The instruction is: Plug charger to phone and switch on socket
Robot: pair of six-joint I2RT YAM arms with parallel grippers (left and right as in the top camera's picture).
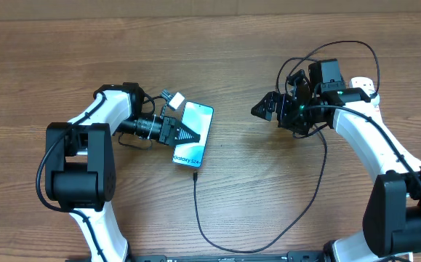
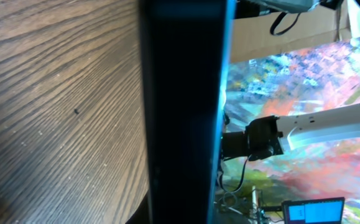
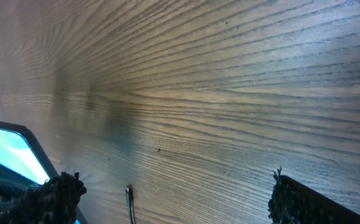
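The phone is held above the table with its blue screen lit; its corner shows in the right wrist view. My left gripper is at the phone's left edge, and the phone's dark edge fills the middle of the left wrist view, so the gripper looks shut on it. The charger cable loops across the table. Its tip lies just off the phone's bottom end and looks apart from it in the right wrist view. My right gripper is open and empty. The socket is mostly hidden behind the right arm.
A small white object sits by the phone's top left corner, next to the left wrist. A black plug and loops of black cable sit above the right wrist. Bare wooden table lies between the two arms.
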